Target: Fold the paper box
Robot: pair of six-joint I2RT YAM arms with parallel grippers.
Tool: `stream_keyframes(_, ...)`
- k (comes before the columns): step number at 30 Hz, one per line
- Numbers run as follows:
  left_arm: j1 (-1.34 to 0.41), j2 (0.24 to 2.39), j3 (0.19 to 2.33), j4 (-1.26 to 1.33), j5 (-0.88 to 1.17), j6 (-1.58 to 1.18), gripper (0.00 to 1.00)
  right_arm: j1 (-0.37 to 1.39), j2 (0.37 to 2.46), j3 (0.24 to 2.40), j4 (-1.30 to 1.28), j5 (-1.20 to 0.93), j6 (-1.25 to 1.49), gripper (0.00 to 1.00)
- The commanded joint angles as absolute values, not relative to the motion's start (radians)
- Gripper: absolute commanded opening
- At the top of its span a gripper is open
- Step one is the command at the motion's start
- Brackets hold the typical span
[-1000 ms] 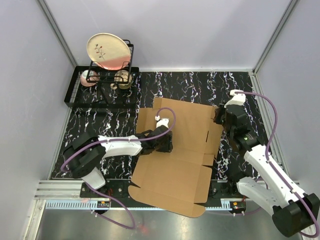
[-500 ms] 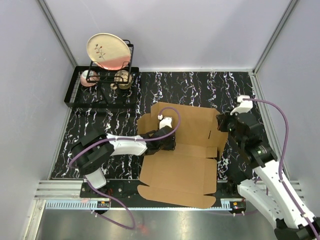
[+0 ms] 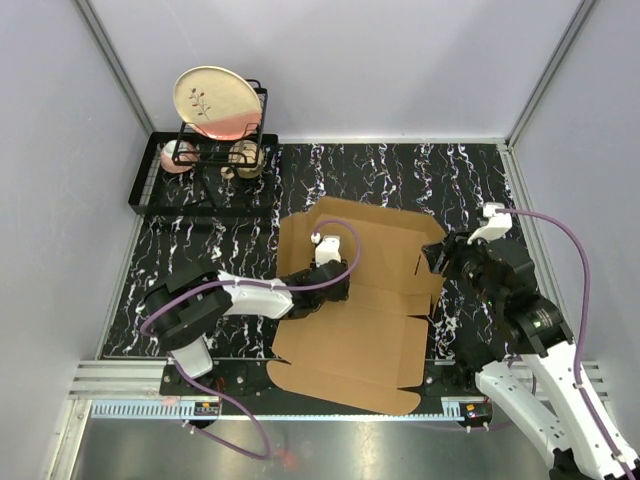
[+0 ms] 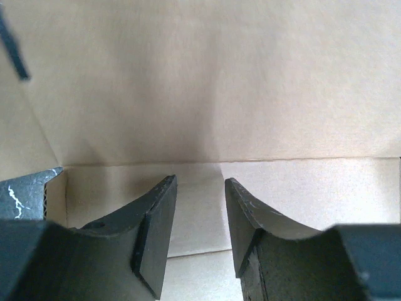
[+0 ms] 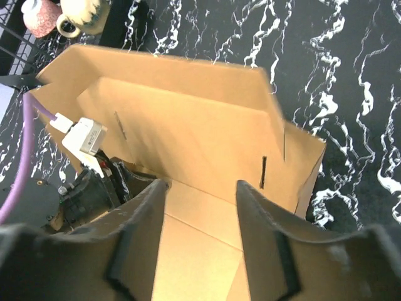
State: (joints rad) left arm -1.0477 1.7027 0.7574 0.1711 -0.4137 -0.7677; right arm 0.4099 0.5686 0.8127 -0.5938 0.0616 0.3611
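table: black surface with white marble veining, enclosed by plain pale walls. a black wire dish rack stands at the far left corner in a shallow black tray. a cream plate with a small floral motif stands on edge in the rack. below it sit a pink cup and a cream item, probably a mug. a metal rail runs along the near edge.

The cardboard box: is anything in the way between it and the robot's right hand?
Nothing visible does. The right hand hangs open at the right edge of the cardboard box; the left hand sits farther left on the sheet, not between them.
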Motion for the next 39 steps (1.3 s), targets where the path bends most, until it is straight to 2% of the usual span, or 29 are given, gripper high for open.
stream_keyframes(1,-1.065,1.805,0.683,0.063,-0.406,-0.793,0.44,0.419,0.584,0.943,-0.597,0.067,0.370,0.65)
stream_keyframes(4,-1.071,1.819,0.661,0.089,-0.402,-0.802,0.44,0.419,0.639,1.026,-0.597,0.081,0.332,0.71)
stream_keyframes(9,-1.074,1.864,0.650,0.101,-0.394,-0.821,0.43,0.419,0.807,1.185,-0.589,0.060,0.273,0.71)
stream_keyframes(14,-1.077,1.861,0.643,0.104,-0.380,-0.828,0.43,0.419,1.110,1.295,-0.572,0.139,0.299,0.69)
stream_keyframes(17,-1.075,1.826,0.638,0.091,-0.396,-0.821,0.43,0.417,1.262,1.290,-0.463,0.152,0.243,0.67)
stream_keyframes(22,-1.077,1.804,0.621,0.060,-0.406,-0.836,0.43,0.413,1.635,1.547,-0.506,0.082,0.011,0.68)
stream_keyframes(29,-1.077,1.770,0.591,0.043,-0.405,-0.844,0.43,0.285,1.891,1.739,-0.353,-0.389,0.040,0.69)
stream_keyframes(33,-1.077,1.790,0.595,0.048,-0.382,-0.842,0.43,0.201,2.066,1.787,-0.198,-0.688,0.142,0.65)
stream_keyframes(34,-1.077,1.795,0.598,0.046,-0.377,-0.839,0.43,0.187,2.097,1.807,-0.196,-0.765,0.144,0.65)
stream_keyframes(39,-1.078,1.824,0.621,0.009,-0.388,-0.833,0.43,0.178,2.333,2.031,-0.351,-0.887,0.069,0.63)
